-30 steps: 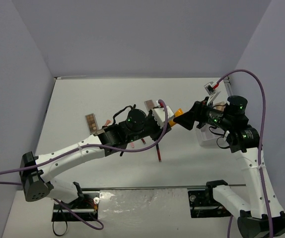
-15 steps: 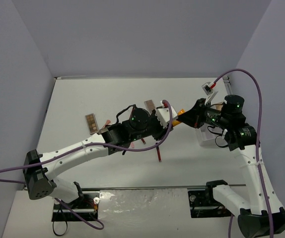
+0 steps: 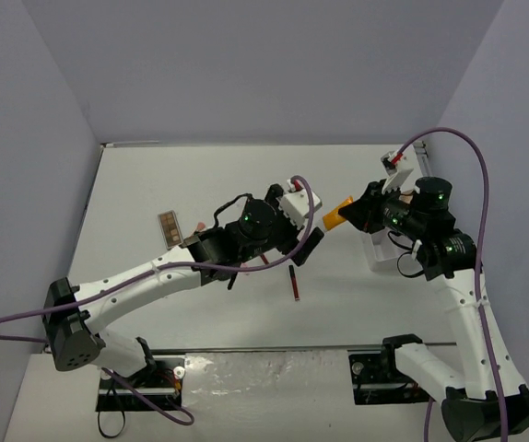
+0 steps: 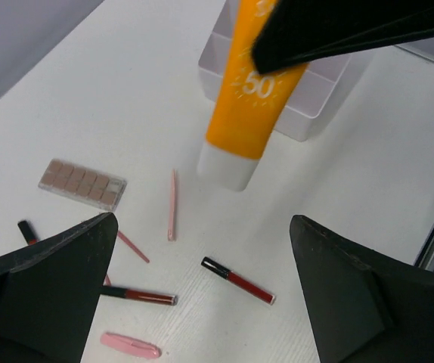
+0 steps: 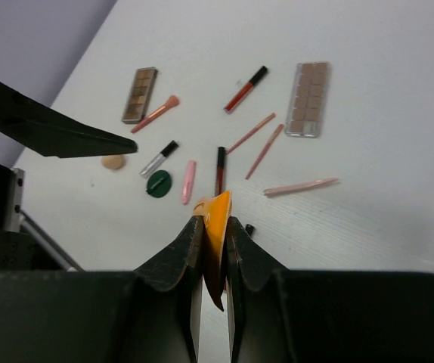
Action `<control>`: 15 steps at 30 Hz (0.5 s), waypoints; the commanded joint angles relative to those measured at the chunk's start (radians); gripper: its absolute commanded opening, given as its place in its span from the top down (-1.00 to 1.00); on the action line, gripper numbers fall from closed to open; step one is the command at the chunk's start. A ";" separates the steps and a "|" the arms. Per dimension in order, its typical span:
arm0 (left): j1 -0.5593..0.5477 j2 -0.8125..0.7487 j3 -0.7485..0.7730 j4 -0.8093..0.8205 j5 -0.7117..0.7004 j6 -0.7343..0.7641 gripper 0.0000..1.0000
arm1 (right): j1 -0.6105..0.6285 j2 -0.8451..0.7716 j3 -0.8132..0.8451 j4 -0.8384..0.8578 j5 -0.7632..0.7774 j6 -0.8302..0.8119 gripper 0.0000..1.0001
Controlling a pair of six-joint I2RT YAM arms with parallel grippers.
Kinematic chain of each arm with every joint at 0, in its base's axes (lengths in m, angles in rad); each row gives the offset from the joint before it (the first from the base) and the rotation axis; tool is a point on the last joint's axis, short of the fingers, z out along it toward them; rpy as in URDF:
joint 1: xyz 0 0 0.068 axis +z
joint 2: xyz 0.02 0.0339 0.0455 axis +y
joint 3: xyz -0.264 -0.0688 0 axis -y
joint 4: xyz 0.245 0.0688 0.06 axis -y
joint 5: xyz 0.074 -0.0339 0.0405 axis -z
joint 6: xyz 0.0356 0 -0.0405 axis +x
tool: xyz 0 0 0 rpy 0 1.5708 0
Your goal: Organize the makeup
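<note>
An orange tube (image 3: pixel 337 217) with a white cap hangs in the air, and my right gripper (image 3: pixel 354 216) is shut on its flat crimped end (image 5: pixel 218 215). My left gripper (image 3: pixel 299 224) stands wide open just left of the tube, touching nothing. From the left wrist, the tube (image 4: pixel 245 113) hangs cap down beyond my open left gripper (image 4: pixel 202 302). On the table below lie two brown palettes (image 5: pixel 140 94) (image 5: pixel 309 98), a red gloss (image 5: pixel 246 89), a dark-green disc (image 5: pixel 158 183), a beige sponge (image 5: pixel 113 161), a pink stick (image 5: pixel 189 181) and pink pencils (image 5: pixel 265 151).
The white compartment tray (image 3: pixel 384 254) sits under the right arm, and its wall (image 4: pixel 308 125) shows behind the tube. A dark-red stick (image 3: pixel 294 283) lies near the left arm. One small palette (image 3: pixel 168 227) lies at the left. Grey walls close in the table.
The right gripper closed on the orange tube's end. The left gripper then opened wide, let go of the tube and drew back a little; the tube shifted slightly right.
</note>
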 commanded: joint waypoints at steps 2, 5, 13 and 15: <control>0.197 -0.115 0.004 -0.176 -0.087 -0.233 -0.94 | -0.003 0.021 0.090 -0.022 0.361 -0.124 1.00; 0.316 -0.177 -0.001 -0.293 -0.091 -0.288 -0.94 | -0.004 0.042 0.123 -0.033 0.500 -0.151 1.00; 0.507 -0.387 -0.101 -0.512 -0.144 -0.243 -0.94 | -0.026 0.131 0.193 -0.031 0.795 -0.209 1.00; 0.547 -0.444 -0.167 -0.508 -0.155 -0.228 -0.94 | -0.057 0.162 0.199 -0.026 0.823 -0.232 1.00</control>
